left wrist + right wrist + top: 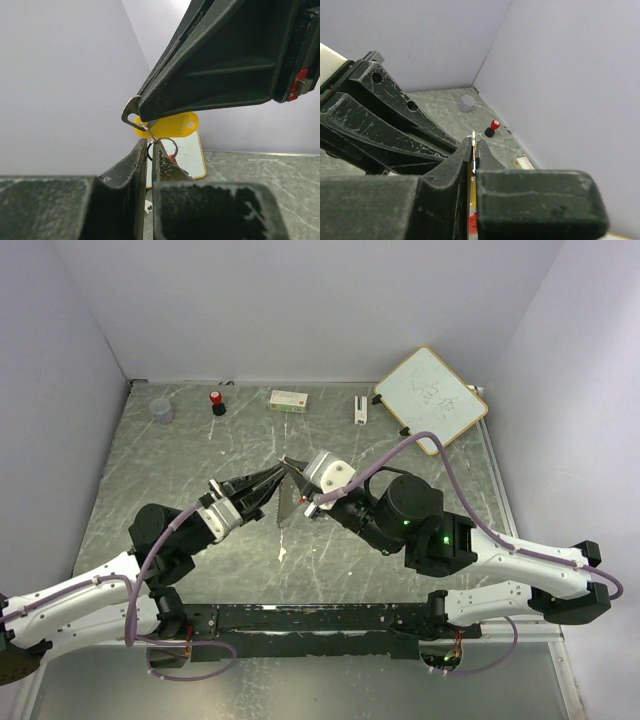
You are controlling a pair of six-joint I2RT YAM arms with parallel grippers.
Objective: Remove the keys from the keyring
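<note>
Both grippers meet above the middle of the table. My left gripper (277, 478) (150, 145) is shut on the thin silvery keyring (163, 144), pinching its wire at the fingertips. Just above it, my right gripper (288, 468) (474, 142) is shut on the keys. A metal key end (130, 113) and the yellow head (174, 125) stick out under the right gripper's finger (215, 75). In the right wrist view, only the key's thin edge (473, 136) shows, with yellow and red between the fingers. A bit of the red key (172, 158) shows behind the left fingertip.
Along the back wall stand a clear cup (161, 410), a red-capped black bottle (217, 402), a small box (289, 399) and a small white piece (360, 408). A yellow-rimmed whiteboard (432, 393) lies at the back right. A white mark in the table top's marble pattern shows below the grippers.
</note>
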